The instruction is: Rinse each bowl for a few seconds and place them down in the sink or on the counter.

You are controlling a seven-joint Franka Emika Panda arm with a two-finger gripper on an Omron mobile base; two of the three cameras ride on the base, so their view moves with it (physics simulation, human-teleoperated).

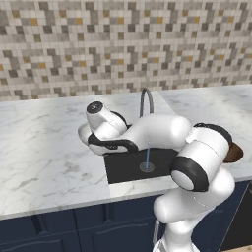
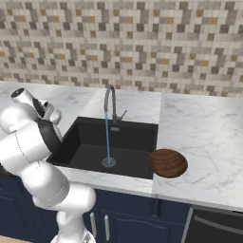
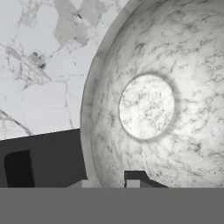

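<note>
Two bowls, one on each side of a sink with the water running.

Widest of all, white marble counter over navy cabinets, backed by a mosaic wall. Sunk into it, black sink with a round grey drain in its floor. Bent low across the sink's left side, white arm. At the back rim, curved grey faucet, pouring a thin blue stream straight onto the drain. Resting on the counter at the sink's right edge, slightly overhanging the basin, shallow dark brown bowl. Seen close from the hand, pale speckled bowl, mouth towards the camera, over the meeting of counter and sink edge; resting or lifted, cannot tell. Clenched on that bowl's rim, gripper, one finger tip inside the wall.
</note>
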